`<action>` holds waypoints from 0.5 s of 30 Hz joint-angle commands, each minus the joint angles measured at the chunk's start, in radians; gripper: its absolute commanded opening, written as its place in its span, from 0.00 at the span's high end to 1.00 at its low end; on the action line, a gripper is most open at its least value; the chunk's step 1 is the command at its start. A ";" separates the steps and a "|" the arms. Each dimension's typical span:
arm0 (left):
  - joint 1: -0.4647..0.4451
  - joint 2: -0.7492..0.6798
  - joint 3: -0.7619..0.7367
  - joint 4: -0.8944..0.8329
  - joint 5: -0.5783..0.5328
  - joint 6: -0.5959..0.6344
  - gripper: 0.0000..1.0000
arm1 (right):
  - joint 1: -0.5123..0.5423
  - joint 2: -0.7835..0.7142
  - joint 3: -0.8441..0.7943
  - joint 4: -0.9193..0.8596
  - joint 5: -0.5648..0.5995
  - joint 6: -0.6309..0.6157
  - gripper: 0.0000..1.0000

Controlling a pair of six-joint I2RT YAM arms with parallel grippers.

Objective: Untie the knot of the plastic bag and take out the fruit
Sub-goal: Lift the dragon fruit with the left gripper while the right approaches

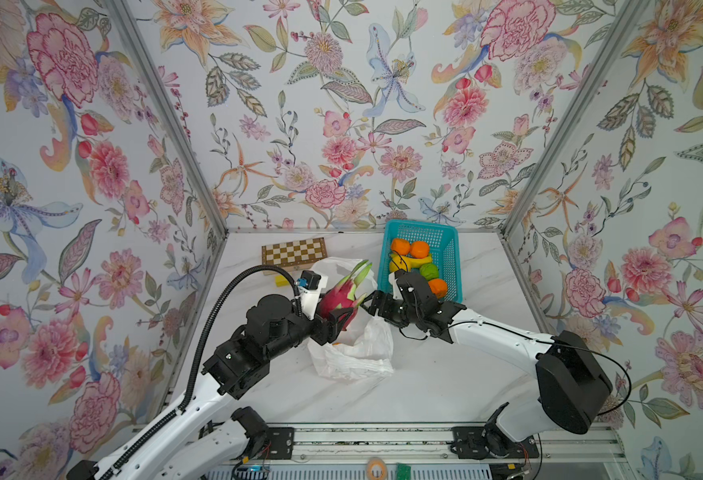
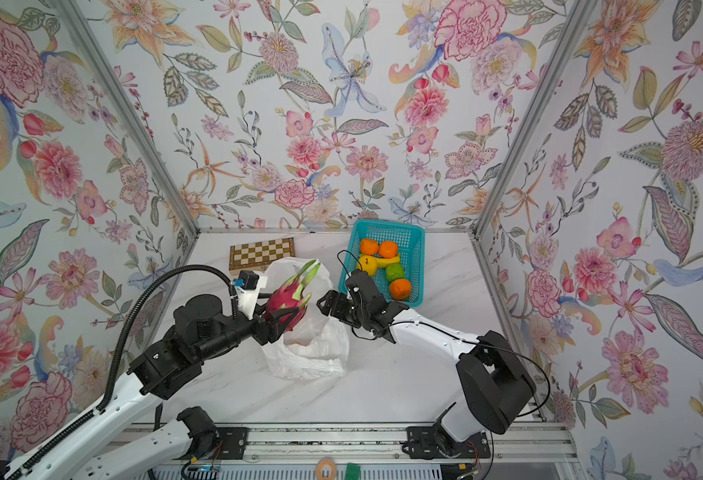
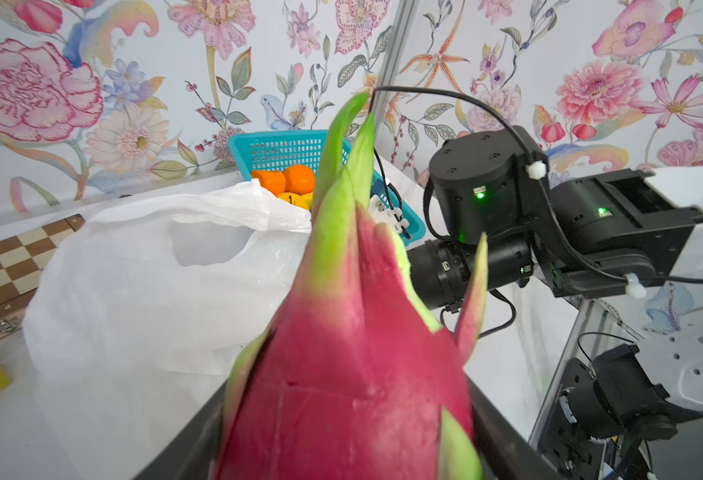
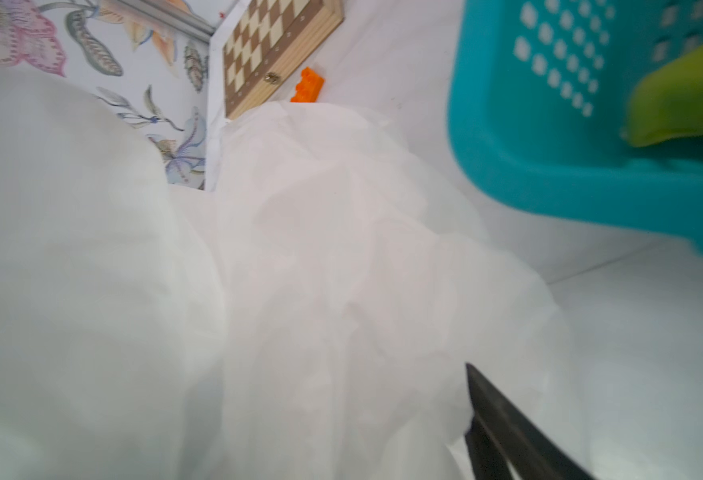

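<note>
My left gripper (image 1: 335, 322) is shut on a pink-red dragon fruit (image 1: 343, 297), held above the plastic bag (image 1: 354, 353); in the left wrist view the fruit (image 3: 354, 353) fills the space between both dark fingers. The white bag lies crumpled and open on the table, with a bit of orange (image 1: 337, 343) showing inside. The knot is out of view. My right gripper (image 1: 368, 305) stands open at the bag's right edge, beside the dragon fruit. In the right wrist view, bag film (image 4: 299, 270) covers all but one finger (image 4: 503, 428).
A teal mesh basket (image 1: 420, 226) at the back right holds oranges (image 1: 419, 249), a green fruit (image 1: 428, 271), a yellow one (image 2: 368, 262) and a banana. A chessboard (image 1: 293, 252) lies at the back, a yellow block (image 1: 283, 281) and an orange block (image 4: 308, 85) near it.
</note>
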 commanded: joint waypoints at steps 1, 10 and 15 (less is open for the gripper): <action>0.016 -0.015 0.015 0.053 -0.063 -0.045 0.65 | -0.026 -0.098 -0.035 0.107 -0.100 0.019 0.12; 0.044 0.042 0.056 0.175 0.066 -0.085 0.69 | -0.100 -0.392 -0.084 0.015 0.012 -0.070 0.01; 0.047 0.098 0.080 0.259 0.181 -0.062 0.70 | -0.161 -0.481 -0.065 -0.044 -0.018 -0.088 0.01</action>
